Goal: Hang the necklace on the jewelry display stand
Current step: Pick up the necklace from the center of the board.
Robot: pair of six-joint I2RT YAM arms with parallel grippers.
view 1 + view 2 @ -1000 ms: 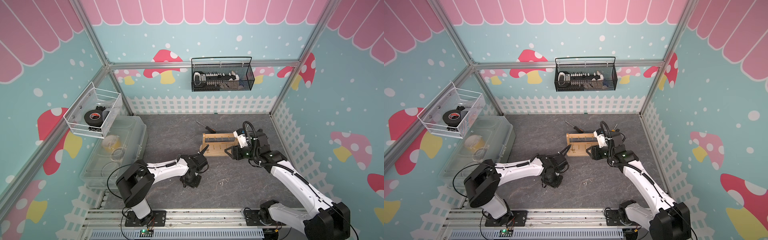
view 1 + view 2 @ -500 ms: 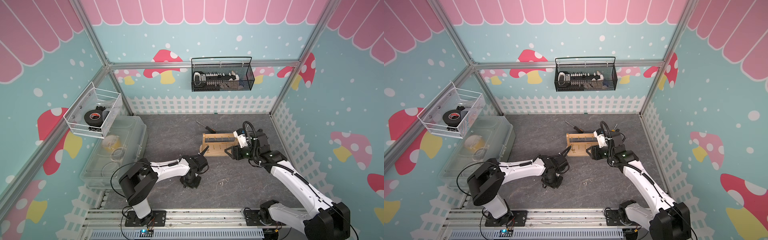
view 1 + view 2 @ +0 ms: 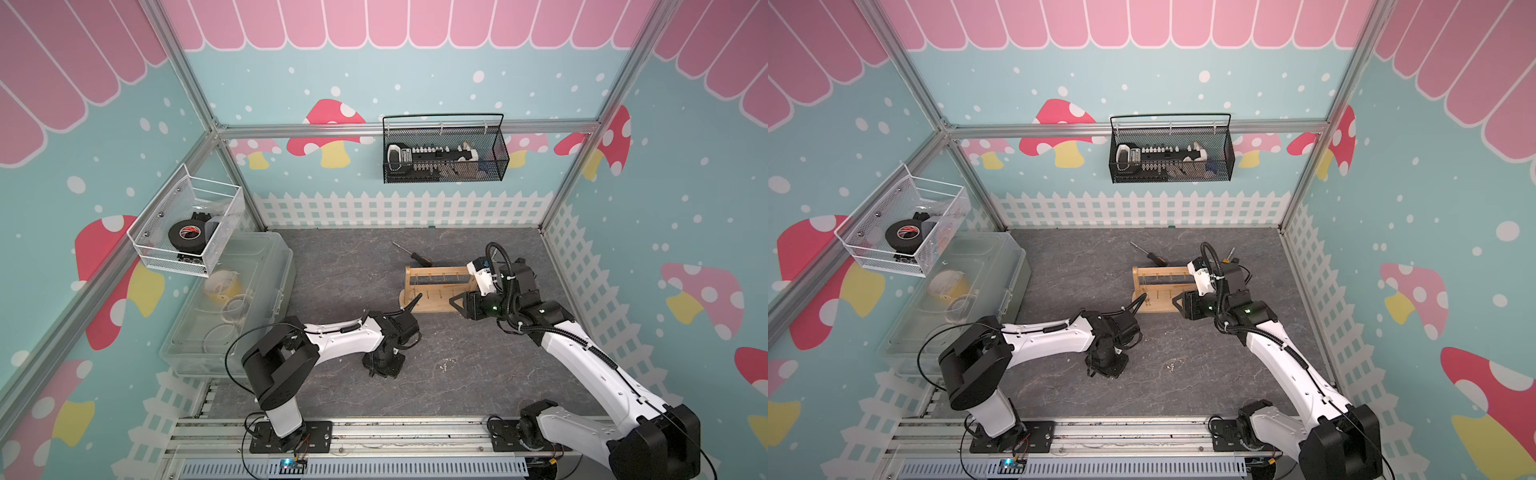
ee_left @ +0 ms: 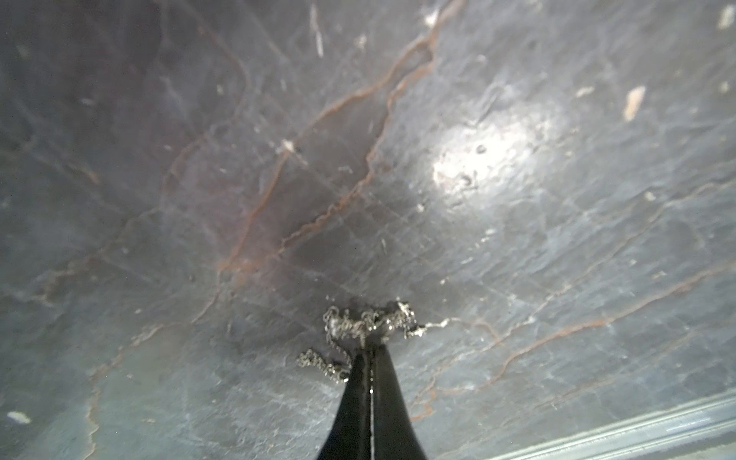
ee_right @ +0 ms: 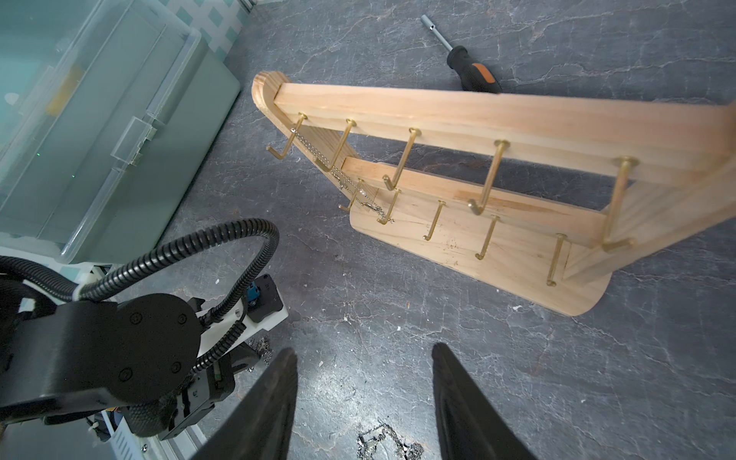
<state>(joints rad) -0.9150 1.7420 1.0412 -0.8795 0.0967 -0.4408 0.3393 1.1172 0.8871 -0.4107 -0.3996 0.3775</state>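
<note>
A tangled silver necklace (image 4: 366, 324) lies on the dark floor. My left gripper (image 4: 371, 350) points straight down and is shut on it, with chain strands spilling from its tips. In both top views that gripper (image 3: 381, 369) (image 3: 1105, 369) stands at the front middle of the floor. The light-wood jewelry display stand (image 3: 436, 286) (image 5: 478, 115) stands further back, and a thin chain (image 5: 318, 153) hangs from its end pegs. My right gripper (image 3: 458, 302) (image 5: 364, 352) hovers open just in front of the stand, holding nothing. A second loose chain (image 3: 443, 366) (image 5: 384, 442) lies on the floor between the arms.
A screwdriver (image 3: 415, 257) (image 5: 474, 73) lies behind the stand. A clear plastic box (image 3: 232, 299) fills the left side. A black wire basket (image 3: 444, 153) hangs on the back wall, and a white basket (image 3: 187, 228) with tape on the left wall.
My left gripper's jaws have closed onto the necklace on the floor, and its arm has settled slightly. The right arm and the stand have not moved.
</note>
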